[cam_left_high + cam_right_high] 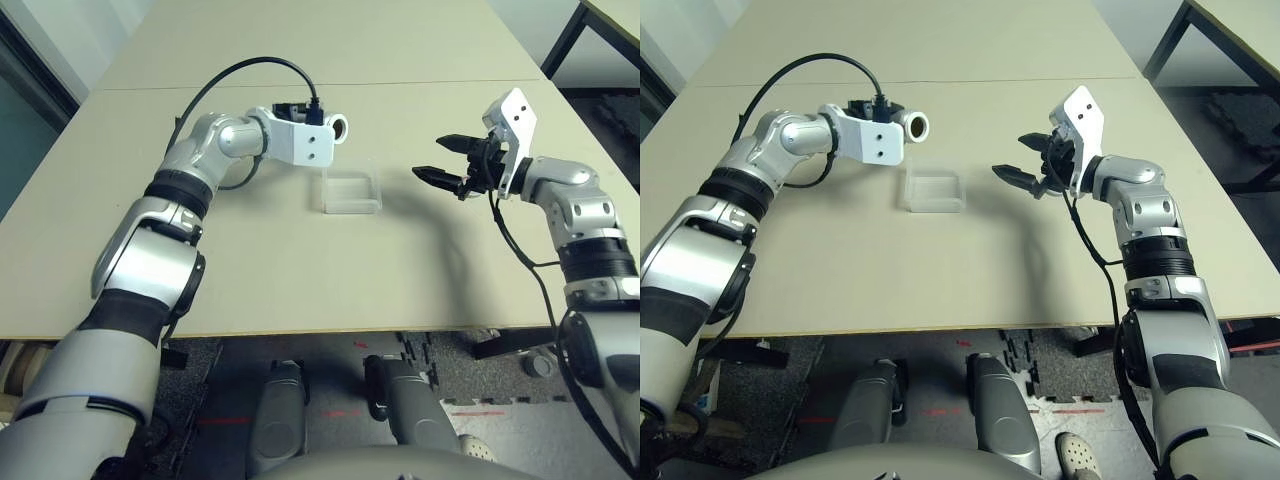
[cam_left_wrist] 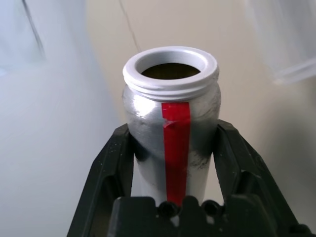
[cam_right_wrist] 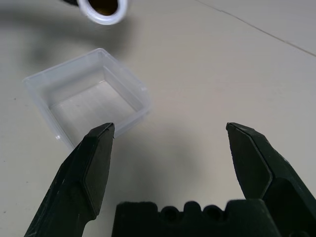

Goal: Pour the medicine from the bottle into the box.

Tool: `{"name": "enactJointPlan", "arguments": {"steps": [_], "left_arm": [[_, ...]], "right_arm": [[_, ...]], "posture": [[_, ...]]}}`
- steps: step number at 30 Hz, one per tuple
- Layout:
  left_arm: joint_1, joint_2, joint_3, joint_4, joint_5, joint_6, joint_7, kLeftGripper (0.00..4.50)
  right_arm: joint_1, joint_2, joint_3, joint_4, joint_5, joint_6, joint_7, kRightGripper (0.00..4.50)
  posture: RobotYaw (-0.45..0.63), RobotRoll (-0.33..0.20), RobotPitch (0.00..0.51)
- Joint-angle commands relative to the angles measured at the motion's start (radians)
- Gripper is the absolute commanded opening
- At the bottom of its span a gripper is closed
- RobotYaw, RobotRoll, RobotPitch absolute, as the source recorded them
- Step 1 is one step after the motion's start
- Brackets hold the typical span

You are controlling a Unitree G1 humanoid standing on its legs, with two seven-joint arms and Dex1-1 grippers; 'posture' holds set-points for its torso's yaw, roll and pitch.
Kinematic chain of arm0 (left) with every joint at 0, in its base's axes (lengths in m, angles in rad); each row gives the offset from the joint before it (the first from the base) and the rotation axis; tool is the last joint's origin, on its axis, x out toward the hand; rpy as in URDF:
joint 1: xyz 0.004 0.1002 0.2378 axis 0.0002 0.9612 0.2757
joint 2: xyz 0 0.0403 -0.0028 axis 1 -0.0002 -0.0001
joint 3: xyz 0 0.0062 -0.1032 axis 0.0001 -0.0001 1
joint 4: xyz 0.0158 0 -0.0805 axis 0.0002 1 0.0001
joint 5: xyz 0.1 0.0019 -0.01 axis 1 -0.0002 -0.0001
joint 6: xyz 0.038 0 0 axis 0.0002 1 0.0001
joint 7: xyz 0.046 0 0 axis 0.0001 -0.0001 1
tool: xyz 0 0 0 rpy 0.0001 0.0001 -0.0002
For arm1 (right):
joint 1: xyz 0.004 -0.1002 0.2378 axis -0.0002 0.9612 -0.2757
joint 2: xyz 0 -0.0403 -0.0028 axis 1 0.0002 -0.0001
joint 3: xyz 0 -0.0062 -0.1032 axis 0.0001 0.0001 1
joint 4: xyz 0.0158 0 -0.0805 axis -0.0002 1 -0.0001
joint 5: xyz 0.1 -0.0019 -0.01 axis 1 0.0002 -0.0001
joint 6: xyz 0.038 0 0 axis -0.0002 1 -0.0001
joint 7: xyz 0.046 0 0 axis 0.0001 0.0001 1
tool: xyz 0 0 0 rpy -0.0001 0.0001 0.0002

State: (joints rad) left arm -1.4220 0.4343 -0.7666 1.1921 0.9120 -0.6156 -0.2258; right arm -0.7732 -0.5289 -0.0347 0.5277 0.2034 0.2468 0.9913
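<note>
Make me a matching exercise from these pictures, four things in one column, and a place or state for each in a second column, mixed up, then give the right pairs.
Things:
1. bottle
2. box
3. left gripper
4. right gripper

States:
A. open, holding nothing, beside the box
B. lying on the table, clear, nothing seen inside
C. uncapped, tipped sideways above the table, mouth toward the box
D. shut on the silver body with the red stripe

Pairs: 1-C, 2-B, 3-D, 4-A
</note>
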Motion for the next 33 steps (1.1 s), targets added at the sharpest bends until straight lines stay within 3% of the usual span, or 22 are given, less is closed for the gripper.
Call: {"name": "enactJointPlan", "arguments": {"steps": [1, 8, 23, 24, 28, 31, 33], "left_arm": [[-0.043, -0.049, -0.145, 0.078, 0.168, -0.01, 0.128, 2.49], [-0.08, -0.102, -0.212, 0.14, 0.232, -0.002, 0.218, 2.49], [-0.086, -0.095, -0.124, 0.135, 0.137, -0.071, 0.163, 2.49], [-0.08, -0.092, -0.101, 0.137, 0.112, -0.079, 0.14, 2.49], [-0.017, -0.094, 0.16, 0.152, -0.181, -0.081, -0.131, 2.49], [0.041, -0.092, 0.348, 0.14, -0.387, -0.012, -0.339, 2.49], [0.075, -0.083, 0.426, 0.122, -0.47, 0.026, -0.428, 2.49]], "right_arm": [[-0.004, 0.005, -0.003, -0.017, 0.015, 0.013, -0.002, 4.5], [-0.003, 0.001, -0.004, -0.032, 0.019, 0.021, -0.007, 4.5], [-0.003, -0.003, 0.009, -0.03, 0.009, 0.027, -0.003, 4.5], [-0.004, -0.003, 0.01, -0.03, 0.009, 0.026, -0.002, 4.5], [-0.006, -0.002, 0.011, -0.026, 0.008, 0.025, -0.001, 4.5], [-0.01, -0.001, 0.016, -0.019, 0.006, 0.023, 0.005, 4.5], [-0.016, -0.001, 0.02, -0.01, 0.003, 0.019, 0.011, 4.5]], "posture": [[0.04, 0.0, 0.144], [0.01, 0.0, 0.126], [0.03, 0.0, 0.114], [0.03, 0.0, 0.113], [0.04, 0.0, 0.113], [0.04, 0.0, 0.116], [0.05, 0.0, 0.118]]}}
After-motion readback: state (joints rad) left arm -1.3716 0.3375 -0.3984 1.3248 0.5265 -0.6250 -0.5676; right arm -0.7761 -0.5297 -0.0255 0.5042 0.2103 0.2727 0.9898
